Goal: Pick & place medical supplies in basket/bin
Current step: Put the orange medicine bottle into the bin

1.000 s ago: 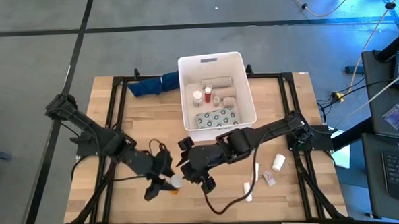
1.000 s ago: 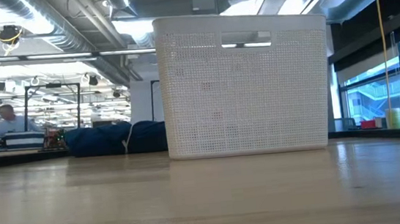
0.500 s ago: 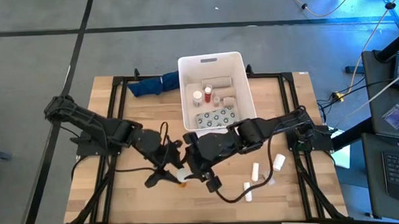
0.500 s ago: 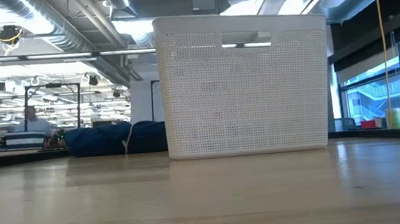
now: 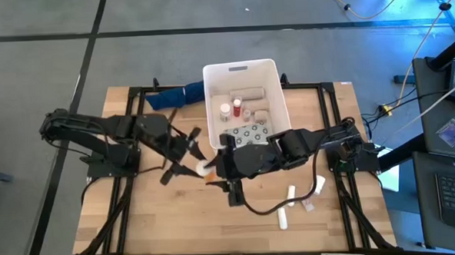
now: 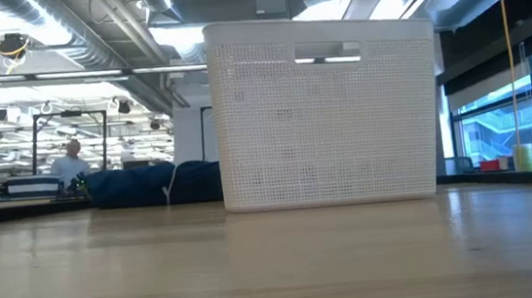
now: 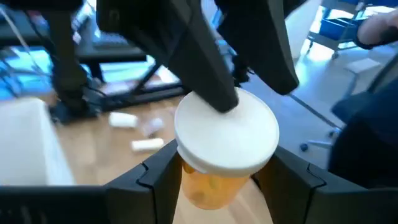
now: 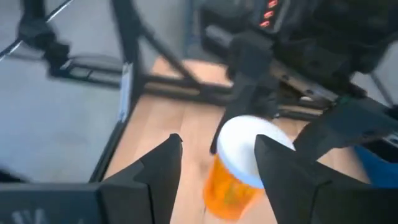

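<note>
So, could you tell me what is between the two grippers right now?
An orange pill bottle with a white cap, gripped by the left gripper only, with the right gripper part open near it; both wrist views show it.

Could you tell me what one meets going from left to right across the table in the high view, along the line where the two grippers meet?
Left gripper → orange pill bottle held by the left gripper → right gripper → white tubes lying loose on the wood → white pill bottle.

Orange bottle, white cap, white tub

The bottle [image 7: 214, 186] was clear orange under a plain white cap [image 7: 227, 130]. The tub [image 6: 326, 114] was white with fine perforated walls; the cloth [image 5: 172, 97] at its 9 o'clock was dark blue. Both grippers were black.
</note>
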{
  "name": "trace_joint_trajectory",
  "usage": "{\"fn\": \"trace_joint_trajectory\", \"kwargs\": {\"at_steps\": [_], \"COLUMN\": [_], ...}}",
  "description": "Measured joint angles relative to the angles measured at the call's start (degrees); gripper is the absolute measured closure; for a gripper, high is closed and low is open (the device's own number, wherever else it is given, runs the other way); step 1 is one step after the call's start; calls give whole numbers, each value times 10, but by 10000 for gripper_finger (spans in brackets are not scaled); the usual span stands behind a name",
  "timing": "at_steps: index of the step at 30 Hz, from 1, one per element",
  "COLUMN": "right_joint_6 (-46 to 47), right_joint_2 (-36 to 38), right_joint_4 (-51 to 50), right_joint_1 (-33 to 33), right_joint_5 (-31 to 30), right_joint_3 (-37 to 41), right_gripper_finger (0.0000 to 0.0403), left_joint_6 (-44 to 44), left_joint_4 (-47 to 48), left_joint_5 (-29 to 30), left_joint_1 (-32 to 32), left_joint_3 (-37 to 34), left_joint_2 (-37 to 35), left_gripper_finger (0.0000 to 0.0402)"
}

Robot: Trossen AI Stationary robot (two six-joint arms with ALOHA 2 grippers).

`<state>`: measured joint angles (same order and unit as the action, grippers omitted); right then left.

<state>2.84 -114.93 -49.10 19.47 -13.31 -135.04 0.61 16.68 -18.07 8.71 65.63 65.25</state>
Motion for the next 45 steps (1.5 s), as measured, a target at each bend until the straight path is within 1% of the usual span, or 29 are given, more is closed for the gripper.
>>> {"fn": "trace_joint_trajectory", "kwargs": {"at_steps": [2, 5, 8, 13, 17, 21, 23, 25, 27, 30, 34, 37, 39, 45], "right_joint_6": [6, 6, -2, -3, -19, -59, -63, -40, 18, 100, 150, 149, 149, 177], "right_joint_2": [0, 0, -1, -1, -1, 7, 15, 25, 30, 35, 44, 56, 60, 58], "right_joint_4": [15, 37, 50, 49, 51, 53, 53, 56, 52, 22, -11, -37, -64, -155], "right_joint_1": [-5, -13, -17, -28, -34, -33, -32, -33, -35, -38, -35, -25, -18, 0], "right_joint_5": [-43, -105, -142, -143, -143, -145, -145, -153, -155, -140, -107, -109, -122, -138], "right_joint_3": [0, 0, 1, 1, 1, 1, 2, 1, 1, 1, 1, 0, 0, 4], "right_gripper_finger": [199, 199, 199, 199, 199, 199, 199, 199, 199, 199, 199, 199, 199, 199], "left_joint_6": [25, 77, 112, 147, 152, 122, 112, 95, 80, 80, 85, 89, 90, 92], "left_joint_4": [-14, -15, -19, -17, -14, 13, 40, 52, 48, 34, 23, 24, 18, -33], "left_joint_5": [16, 91, 153, 176, 201, 190, 164, 147, 131, 130, 132, 140, 141, 158], "left_joint_1": [-8, -10, -10, -10, -13, -20, -24, -28, -29, -29, -30, -36, -40, -54], "left_joint_3": [0, 0, 0, 0, 0, 1, 1, 1, 1, 1, 1, 1, 1, 1], "left_joint_2": [-8, -20, -23, -26, -27, -30, -34, -36, -38, -42, -46, -47, -47, -51], "left_gripper_finger": [219, 219, 219, 219, 219, 219, 219, 219, 219, 219, 219, 219, 219, 219]}}
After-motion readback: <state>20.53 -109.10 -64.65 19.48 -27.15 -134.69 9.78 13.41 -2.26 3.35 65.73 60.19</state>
